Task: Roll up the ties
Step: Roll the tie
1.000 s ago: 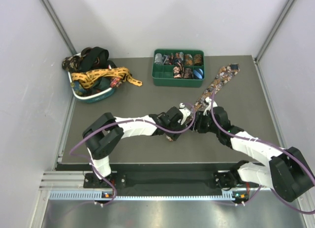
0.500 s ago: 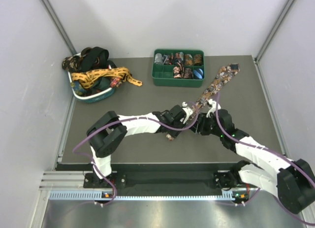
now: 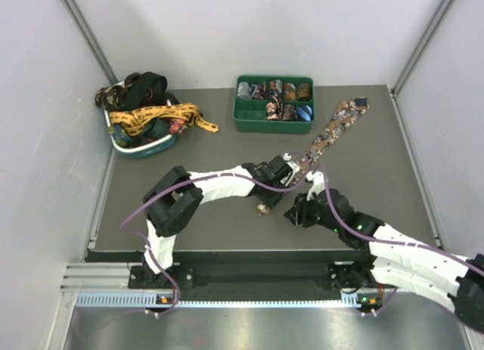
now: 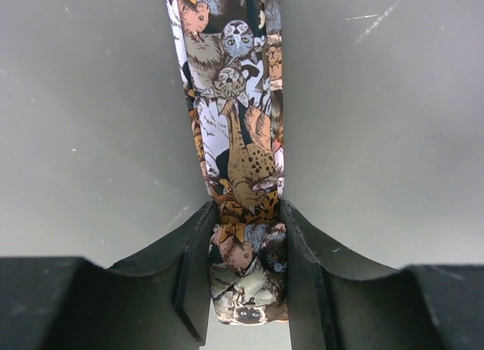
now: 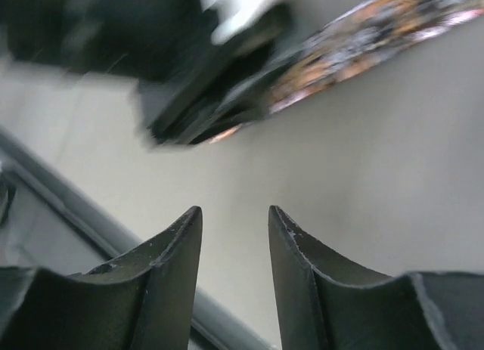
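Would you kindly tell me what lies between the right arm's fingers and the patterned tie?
Only bare table, as the right wrist view shows: the right fingers hold nothing and the tie lies beyond them.

On the grey table (image 3: 219, 150), a green divided tray (image 3: 272, 126) stands right of a teal basin (image 3: 147, 150).

Probably a robot lab enclosure: bare white panel walls (image 3: 249, 32), aluminium-framed grey table (image 3: 212, 150).

Left claw (image 4: 247, 240), arm stretched out, pinches the tie (image 4: 238, 138); right claw (image 5: 234, 214) (jaws apart, empty) hovers close by.
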`<state>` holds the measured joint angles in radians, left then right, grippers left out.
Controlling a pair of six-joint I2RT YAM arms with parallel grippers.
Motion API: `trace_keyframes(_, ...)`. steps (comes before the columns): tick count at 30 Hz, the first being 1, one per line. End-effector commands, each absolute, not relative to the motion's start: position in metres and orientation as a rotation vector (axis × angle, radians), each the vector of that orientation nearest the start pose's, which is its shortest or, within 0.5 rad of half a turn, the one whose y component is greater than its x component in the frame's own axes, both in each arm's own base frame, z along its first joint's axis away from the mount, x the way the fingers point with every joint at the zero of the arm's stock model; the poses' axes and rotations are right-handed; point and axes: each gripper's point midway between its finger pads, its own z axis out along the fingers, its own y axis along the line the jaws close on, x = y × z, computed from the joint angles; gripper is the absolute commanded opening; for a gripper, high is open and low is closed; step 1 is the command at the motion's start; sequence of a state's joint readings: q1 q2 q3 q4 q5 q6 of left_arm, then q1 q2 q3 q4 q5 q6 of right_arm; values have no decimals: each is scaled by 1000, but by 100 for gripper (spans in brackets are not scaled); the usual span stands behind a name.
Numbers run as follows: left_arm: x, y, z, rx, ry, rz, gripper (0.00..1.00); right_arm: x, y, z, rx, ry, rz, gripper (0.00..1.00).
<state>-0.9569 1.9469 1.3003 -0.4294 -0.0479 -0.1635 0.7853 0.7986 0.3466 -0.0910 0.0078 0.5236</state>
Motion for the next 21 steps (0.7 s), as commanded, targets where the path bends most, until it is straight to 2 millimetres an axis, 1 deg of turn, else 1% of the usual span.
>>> trace_keyframes(1, 226, -331, -7, 1056, 2655, -248, 42, 178, 221, 99, -348, 2110, 678, 40)
trace_keyframes(2, 228, -333, -6, 1054, 2656, -248, 41, 166, 232, 99, -428, 2091, 693, 40)
trace_keyframes(4, 225, -329, -10, 1065, 2684, -224, 41, 163, 239, 104, -479, 2046, 669, 40)
trace_keyframes(5, 221, -334, -8, 1078, 2693, -263, 41, 153, 249, 106, -570, 2022, 653, 41)
trace_keyframes(6, 220, -333, -9, 1085, 2701, -261, 40, 153, 253, 109, -604, 2002, 622, 42)
trace_keyframes(7, 218, -331, -12, 1094, 2716, -254, 40, 151, 261, 119, -647, 1972, 610, 45)
trace_keyframes(8, 218, -332, -11, 1094, 2716, -259, 40, 140, 270, 113, -760, 1955, 569, 48)
trace_keyframes(9, 218, -332, -11, 1096, 2719, -260, 40, 141, 274, 115, -789, 1936, 519, 50)
trace_keyframes(10, 217, -332, -12, 1101, 2725, -260, 40, 139, 283, 115, -873, 1928, 452, 51)
trace_keyframes(11, 217, -334, -10, 1102, 2724, -268, 40, 132, 290, 114, -927, 1913, 419, 53)
trace_keyframes(12, 216, -335, -10, 1105, 2729, -275, 40, 136, 291, 114, -938, 1907, 343, 53)
trace_keyframes(13, 216, -334, -11, 1110, 2735, -272, 39, 139, 301, 123, -949, 1889, 318, 54)
trace_keyframes(14, 215, -335, -10, 1115, 2739, -274, 39, 137, 300, 104, -1031, 1907, 205, 54)
trace_keyframes(15, 215, -336, -10, 1122, 2743, -276, 39, 142, 301, 104, -1036, 1891, 138, 54)
trace_keyframes(16, 214, -335, -12, 1126, 2753, -270, 39, 143, 309, 97, -1080, 1886, 84, 55)
trace_keyframes(17, 213, -334, -11, 1133, 2758, -266, 39, 142, 310, 94, -1124, 1871, 30, 55)
trace_keyframes(18, 214, -335, -12, 1136, 2760, -266, 39, 147, 310, 92, -1128, 1864, -27, 56)
trace_keyframes(19, 214, -336, -11, 1139, 2761, -267, 39, 150, 317, 86, -1159, 1866, -84, 56)
trace_keyframes(20, 214, -336, -10, 1143, 2764, -263, 39, 152, 319, 84, -1168, 1865, -131, 57)
trace_keyframes(21, 212, -333, -11, 1150, 2778, -248, 38, 160, 320, 94, -1157, 1856, -219, 58)
